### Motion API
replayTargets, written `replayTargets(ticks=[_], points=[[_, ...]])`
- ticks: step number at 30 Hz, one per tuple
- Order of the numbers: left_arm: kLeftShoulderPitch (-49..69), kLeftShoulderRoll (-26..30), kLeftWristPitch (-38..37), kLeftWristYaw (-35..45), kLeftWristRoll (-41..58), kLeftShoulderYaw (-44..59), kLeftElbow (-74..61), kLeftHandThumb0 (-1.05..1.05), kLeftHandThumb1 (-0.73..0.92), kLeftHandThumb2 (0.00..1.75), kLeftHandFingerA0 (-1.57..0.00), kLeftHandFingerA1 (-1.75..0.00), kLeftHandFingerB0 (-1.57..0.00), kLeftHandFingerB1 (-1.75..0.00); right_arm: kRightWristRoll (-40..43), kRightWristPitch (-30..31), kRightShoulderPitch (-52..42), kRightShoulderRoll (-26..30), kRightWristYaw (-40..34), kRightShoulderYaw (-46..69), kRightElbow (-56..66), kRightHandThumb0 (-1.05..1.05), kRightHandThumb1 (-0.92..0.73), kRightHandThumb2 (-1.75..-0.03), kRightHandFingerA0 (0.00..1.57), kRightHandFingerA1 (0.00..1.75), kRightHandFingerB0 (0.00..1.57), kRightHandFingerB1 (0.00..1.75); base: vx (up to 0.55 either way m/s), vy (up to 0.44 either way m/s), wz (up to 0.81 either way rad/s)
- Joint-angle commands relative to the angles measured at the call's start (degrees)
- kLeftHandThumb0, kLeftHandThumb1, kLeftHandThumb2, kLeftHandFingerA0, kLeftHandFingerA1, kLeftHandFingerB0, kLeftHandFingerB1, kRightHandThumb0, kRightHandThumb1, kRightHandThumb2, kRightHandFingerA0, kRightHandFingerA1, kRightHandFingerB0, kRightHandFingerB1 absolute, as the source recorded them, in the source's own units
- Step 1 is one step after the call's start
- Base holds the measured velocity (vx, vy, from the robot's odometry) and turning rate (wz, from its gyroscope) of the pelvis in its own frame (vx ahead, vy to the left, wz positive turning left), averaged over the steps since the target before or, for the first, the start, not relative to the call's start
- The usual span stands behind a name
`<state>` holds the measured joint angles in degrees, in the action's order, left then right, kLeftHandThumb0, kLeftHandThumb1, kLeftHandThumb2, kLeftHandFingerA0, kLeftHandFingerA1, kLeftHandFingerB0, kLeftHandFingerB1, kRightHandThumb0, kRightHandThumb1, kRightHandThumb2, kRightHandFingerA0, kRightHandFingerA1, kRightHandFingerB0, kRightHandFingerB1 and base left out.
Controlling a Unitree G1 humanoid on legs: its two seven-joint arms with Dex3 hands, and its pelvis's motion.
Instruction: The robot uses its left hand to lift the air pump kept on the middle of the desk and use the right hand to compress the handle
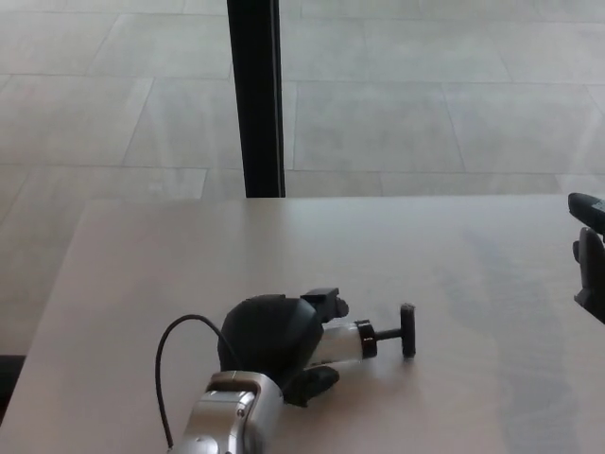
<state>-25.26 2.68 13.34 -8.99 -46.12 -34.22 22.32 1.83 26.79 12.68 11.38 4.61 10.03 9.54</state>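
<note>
Desk (454, 284) smooth, matt, pale. Air pump (352, 342) barrel translucent plastic, handle matt black. Left hand (274, 336) matt black.

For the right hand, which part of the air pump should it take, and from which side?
The T-handle at the end of the air pump, approached from the robot's right. The pump lies on the desk with its rod pointing right and the crossbar exposed, while the left hand covers the barrel. The right hand waits at the right edge.

Air pump (364, 341) lies on its side on my desk (454, 284), clear barrel, black collar, thin rod ending in black T-handle (407, 331) pointing to 3 o'clock; barrel's rear hidden under my left hand (274, 342).
</note>
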Motion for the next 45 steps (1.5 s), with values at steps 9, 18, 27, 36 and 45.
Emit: replayTargets(ticks=[9, 18, 27, 36, 45], points=[[-2.2, 4.4, 11.3, 28.9, 1.2, -2.9, -3.6, -0.94, 0.56, 1.01, -0.03, -0.39, -0.1, -0.11, 0.0, -2.0, -0.1, 0.2, -2.1, 2.0, -1.2, -0.77, -0.92, -0.77, 0.16, 0.56, 0.24, 0.39, 0.0, 0.0, 0.0], [2.5, 8.4, 2.4, 25.9, 18.8, 15.9, -15.2, -0.79, 0.56, 0.94, -0.04, -0.47, -0.09, -0.32, 0.6, -2.8, -1.0, 3.2, -0.2, 4.6, -1.8, -0.79, -0.92, -0.77, 0.22, 0.53, 0.22, 0.36, 0.0, 0.0, 0.0], [0.8, 11.2, 5.1, 27.4, 58.3, 64.0, -21.9, -0.6, 0.63, 1.01, 0.0, -0.47, -0.01, -0.36, 8.9, -4.8, -3.3, 14.3, 7.7, 21.5, -8.1, -0.82, -0.92, -0.72, 0.23, 0.51, 0.21, 0.3, 0.0, 0.0, 0.0], [6.5, 22.6, 9.0, 27.3, 70.8, 94.9, -12.5, -0.62, 0.84, 0.64, -0.2, -0.45, -0.14, -0.3, 10.8, -9.7, -10.8, 23.5, 8.3, 38.0, -18.4, -0.79, -0.74, -1.1, 0.21, 0.57, 0.1, 0.42, 0.0, 0.0, 0.0], [28.8, 30.4, 1.2, 29.1, 73.6, 114.1, 11.8, -0.59, 0.85, 0.64, -0.21, -0.53, -0.17, -0.37, 10.5, -19.1, -23.4, 34.2, 6.5, 51.8, -37.7, -0.79, -0.92, -0.74, 0.34, 0.52, 0.18, 0.3, 0.0, 0.0, 0.0]])
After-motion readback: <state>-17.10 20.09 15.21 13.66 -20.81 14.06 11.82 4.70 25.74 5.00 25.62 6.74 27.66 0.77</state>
